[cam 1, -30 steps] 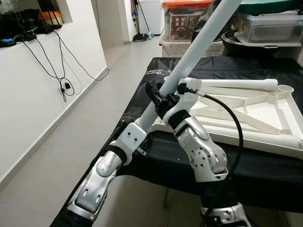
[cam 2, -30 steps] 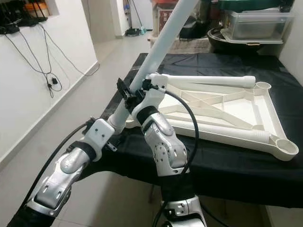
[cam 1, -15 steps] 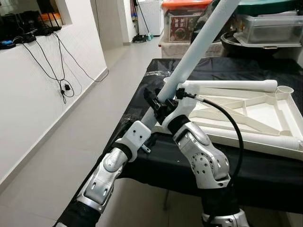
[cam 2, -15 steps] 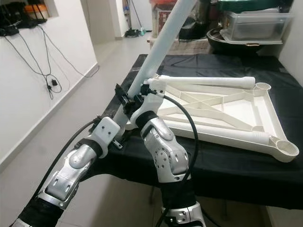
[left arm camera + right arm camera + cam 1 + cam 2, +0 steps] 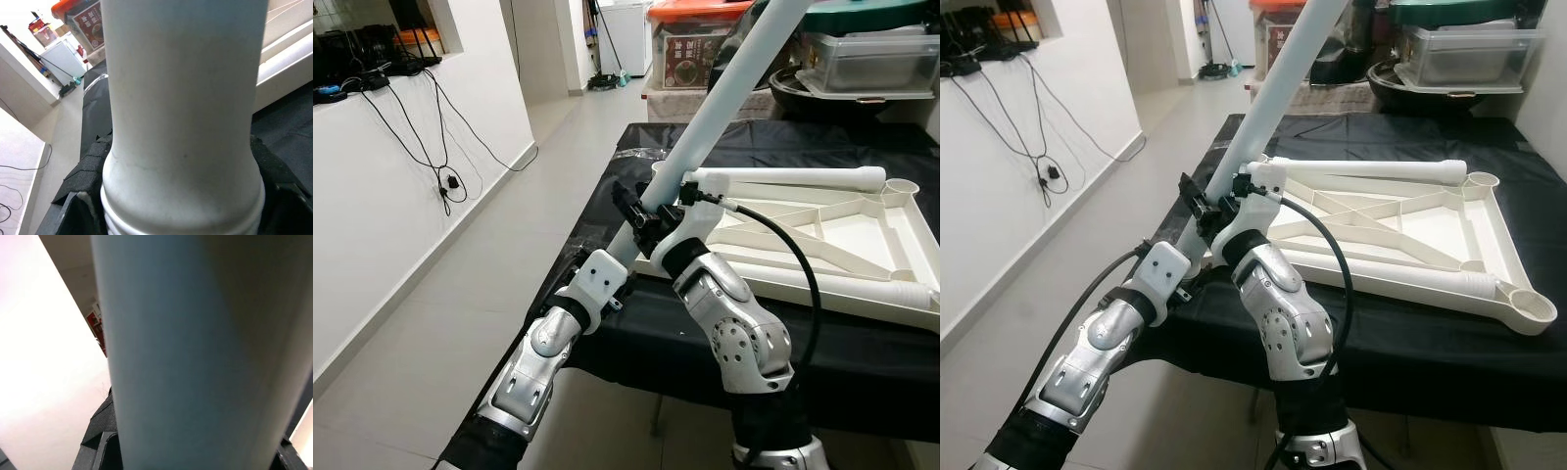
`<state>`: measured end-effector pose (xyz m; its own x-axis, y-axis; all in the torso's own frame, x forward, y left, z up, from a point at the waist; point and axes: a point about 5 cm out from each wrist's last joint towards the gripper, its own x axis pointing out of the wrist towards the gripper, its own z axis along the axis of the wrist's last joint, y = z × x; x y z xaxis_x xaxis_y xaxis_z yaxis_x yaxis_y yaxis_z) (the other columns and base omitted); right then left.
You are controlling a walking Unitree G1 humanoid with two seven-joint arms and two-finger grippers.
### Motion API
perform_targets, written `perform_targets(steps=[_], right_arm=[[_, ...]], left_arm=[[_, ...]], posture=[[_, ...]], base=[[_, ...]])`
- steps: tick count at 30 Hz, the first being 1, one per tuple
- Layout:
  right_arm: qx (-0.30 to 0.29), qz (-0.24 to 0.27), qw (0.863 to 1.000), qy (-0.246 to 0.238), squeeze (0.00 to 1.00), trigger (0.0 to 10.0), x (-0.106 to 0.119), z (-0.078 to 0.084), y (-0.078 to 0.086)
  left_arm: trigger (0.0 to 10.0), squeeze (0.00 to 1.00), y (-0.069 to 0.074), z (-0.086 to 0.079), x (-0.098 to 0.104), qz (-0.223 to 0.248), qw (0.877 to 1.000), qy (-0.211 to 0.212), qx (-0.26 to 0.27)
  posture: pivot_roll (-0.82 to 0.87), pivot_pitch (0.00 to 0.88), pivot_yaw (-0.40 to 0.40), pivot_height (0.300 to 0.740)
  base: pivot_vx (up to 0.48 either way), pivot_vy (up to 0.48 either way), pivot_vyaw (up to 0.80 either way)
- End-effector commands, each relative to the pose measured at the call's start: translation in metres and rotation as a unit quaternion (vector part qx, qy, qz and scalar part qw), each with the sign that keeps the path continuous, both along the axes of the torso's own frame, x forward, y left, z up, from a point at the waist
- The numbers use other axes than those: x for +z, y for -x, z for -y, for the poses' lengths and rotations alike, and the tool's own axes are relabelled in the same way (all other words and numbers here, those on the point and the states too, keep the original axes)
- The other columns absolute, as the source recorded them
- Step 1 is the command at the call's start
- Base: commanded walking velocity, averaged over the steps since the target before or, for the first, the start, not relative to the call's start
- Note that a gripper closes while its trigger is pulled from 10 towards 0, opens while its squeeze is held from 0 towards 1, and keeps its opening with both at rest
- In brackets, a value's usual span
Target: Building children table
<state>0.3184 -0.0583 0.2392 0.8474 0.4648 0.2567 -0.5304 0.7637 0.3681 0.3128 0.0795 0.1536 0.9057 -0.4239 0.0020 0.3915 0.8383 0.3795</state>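
leg: I've got a long white tube (image 5: 729,83) tilted up steeply | tabletop (image 5: 1400,230): white ribbed frame, upside down on the bench (image 5: 1410,343)

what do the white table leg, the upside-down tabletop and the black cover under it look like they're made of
Table leg, clamped by the left pincer and right pincer: probably moulded plastic; smooth, matte white, with ridged threads at its end in the left wrist view.
Tabletop: likely the same plastic; moulded ribs and round corner sockets.
Black cover: probably thin fabric or sheet; it wrinkles and drapes over the edge.

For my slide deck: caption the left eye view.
Both grippers hold a white table leg tilted at the upturned tabletop's corner.
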Motion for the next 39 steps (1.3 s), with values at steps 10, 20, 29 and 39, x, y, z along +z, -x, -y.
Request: perform_targets(steps=[10,20,29,39], right_arm=[[-0.005,-0.002,1.000,0.020,1.00,10.0,-0.010,0.002,0.001],[0.019,0.005,1.000,0.020,1.00,10.0,-0.011,-0.002,0.003],[0.046,0.011,0.999,0.026,0.00,10.0,-0.013,0.005,-0.001],[0.105,-0.001,0.994,0.011,0.00,10.0,-0.019,0.022,-0.015]], left_arm=[[10.0,0.00,0.015,-0.014,-0.005,-0.007,1.000,0.004,0.013],[10.0,0.00,0.018,-0.020,-0.007,-0.007,1.000,-0.004,0.017],[10.0,0.00,0.028,-0.021,-0.007,-0.015,1.000,0.000,0.004],[10.0,0.00,0.050,-0.024,-0.013,-0.044,0.999,0.017,-0.017]], posture=[[-0.05,0.015,0.085,0.740],[-0.05,0.016,0.086,0.740],[-0.03,0.015,0.090,0.740],[0.00,0.022,0.076,0.740]], base=[[0.000,0.000,0.00],[0.000,0.000,0.00],[0.000,0.000,0.00],[0.000,0.000,0.00]])
